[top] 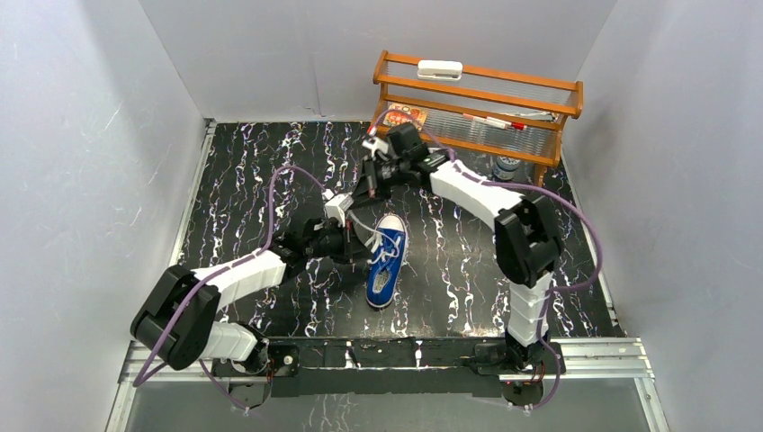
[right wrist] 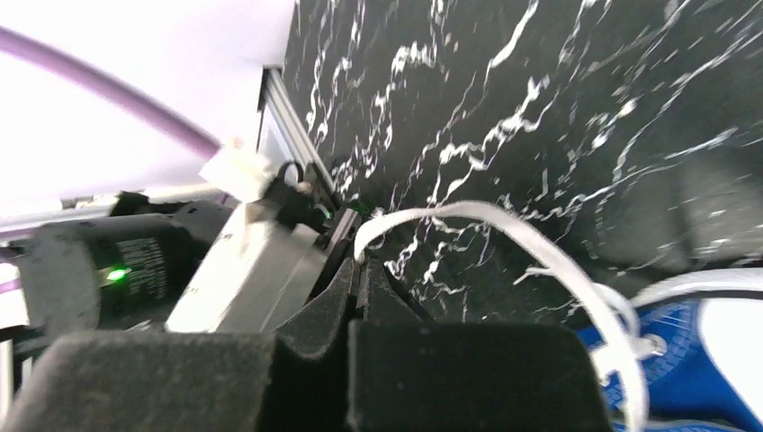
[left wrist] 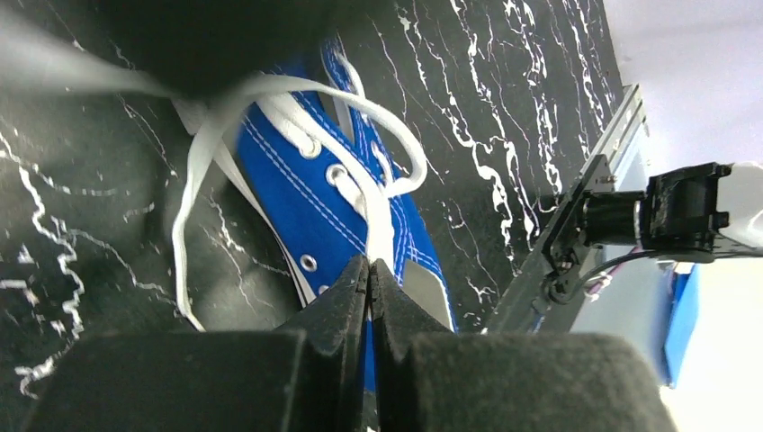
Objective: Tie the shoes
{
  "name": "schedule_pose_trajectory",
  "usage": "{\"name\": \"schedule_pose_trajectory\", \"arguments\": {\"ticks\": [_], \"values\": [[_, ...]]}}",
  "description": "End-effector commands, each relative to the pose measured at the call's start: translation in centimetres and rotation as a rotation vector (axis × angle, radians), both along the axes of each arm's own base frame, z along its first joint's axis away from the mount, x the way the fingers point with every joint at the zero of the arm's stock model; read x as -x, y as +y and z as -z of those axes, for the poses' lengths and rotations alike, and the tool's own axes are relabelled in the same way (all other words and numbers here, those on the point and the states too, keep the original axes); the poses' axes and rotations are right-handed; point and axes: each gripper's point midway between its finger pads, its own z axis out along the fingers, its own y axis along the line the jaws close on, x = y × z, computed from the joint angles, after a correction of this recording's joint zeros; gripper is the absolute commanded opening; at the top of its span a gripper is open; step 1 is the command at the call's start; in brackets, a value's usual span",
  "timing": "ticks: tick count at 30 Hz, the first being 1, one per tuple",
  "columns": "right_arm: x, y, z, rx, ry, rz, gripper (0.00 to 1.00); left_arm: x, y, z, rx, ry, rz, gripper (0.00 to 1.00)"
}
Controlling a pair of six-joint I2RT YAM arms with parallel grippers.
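The blue sneaker (top: 387, 263) with a white toe cap lies on the black marbled table, toe toward the back edge. It also shows in the left wrist view (left wrist: 297, 180) and at the lower right of the right wrist view (right wrist: 684, 360). My left gripper (top: 356, 238) is just left of the shoe, with its jaws shut (left wrist: 369, 263) on a white lace (left wrist: 380, 236) over the tongue. My right gripper (top: 366, 191) is behind the shoe and shut (right wrist: 358, 264) on the end of the other lace (right wrist: 504, 225), which arches back to the shoe. A loose lace loop (left wrist: 193, 180) hangs beside the shoe.
A wooden rack (top: 477, 99) stands at the back right with a white object (top: 439, 68) on top and a marker (top: 499, 121) on its shelf. A small jar (top: 507, 166) sits under it. A metal rail (top: 405, 355) runs along the near edge. White walls enclose the table.
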Motion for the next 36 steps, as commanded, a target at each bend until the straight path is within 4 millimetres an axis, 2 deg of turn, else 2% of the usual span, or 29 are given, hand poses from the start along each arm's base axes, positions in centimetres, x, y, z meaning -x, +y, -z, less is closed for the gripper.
{"name": "schedule_pose_trajectory", "arguments": {"ticks": [1, 3, 5, 8, 12, 16, 17, 21, 23, 24, 27, 30, 32, 34, 36], "values": [[3.0, 1.4, 1.7, 0.020, 0.165, -0.073, 0.00, -0.9, -1.0, -1.2, 0.021, -0.203, 0.109, 0.00], [4.5, 1.0, 3.9, 0.084, 0.282, -0.076, 0.00, -0.9, -0.9, -1.2, 0.030, -0.242, 0.110, 0.00], [6.1, 1.0, 5.3, 0.129, 0.379, -0.104, 0.00, -0.9, -0.5, -0.8, 0.025, -0.260, 0.100, 0.00], [7.4, 1.5, 6.7, 0.229, 0.433, -0.129, 0.00, -0.5, -0.4, -0.3, 0.012, -0.268, 0.119, 0.00], [9.0, 1.4, 9.6, 0.374, 0.514, -0.160, 0.00, -0.3, -0.2, -0.6, 0.016, -0.289, 0.120, 0.00], [9.4, 1.9, 9.0, 0.327, 0.542, -0.171, 0.00, -0.4, -0.3, -0.9, 0.025, -0.292, 0.116, 0.00], [9.2, 1.8, 8.6, 0.325, 0.530, -0.170, 0.04, -0.5, -0.4, -1.0, 0.029, -0.287, 0.113, 0.00], [8.0, 0.4, 6.2, 0.305, 0.433, -0.163, 0.51, -0.7, -0.9, -1.5, 0.043, -0.235, 0.104, 0.00], [7.5, -0.6, 4.7, 0.259, 0.419, -0.167, 0.65, -0.8, -1.2, -1.7, 0.053, -0.189, 0.096, 0.00], [7.4, -1.2, 4.1, 0.234, 0.409, -0.174, 0.69, -0.9, -1.4, -1.8, 0.056, -0.165, 0.096, 0.00], [7.2, -3.0, 1.8, 0.184, 0.329, -0.184, 0.74, -1.0, -1.7, -1.8, 0.058, -0.090, 0.070, 0.00], [5.7, -5.9, 0.2, 0.190, 0.219, -0.138, 0.77, -1.8, -1.4, -1.4, -0.006, -0.001, 0.018, 0.00], [4.6, -9.1, 1.4, 0.319, 0.091, -0.088, 0.77, -2.2, -0.8, -0.5, -0.084, 0.088, -0.016, 0.00], [4.7, -12.2, 3.3, 0.466, -0.009, -0.052, 0.78, -2.8, -0.6, 0.0, -0.140, 0.179, -0.045, 0.00], [5.9, -13.4, 4.2, 0.502, -0.072, -0.035, 0.77, -2.5, -0.9, 0.7, -0.165, 0.266, -0.018, 0.00]]}}
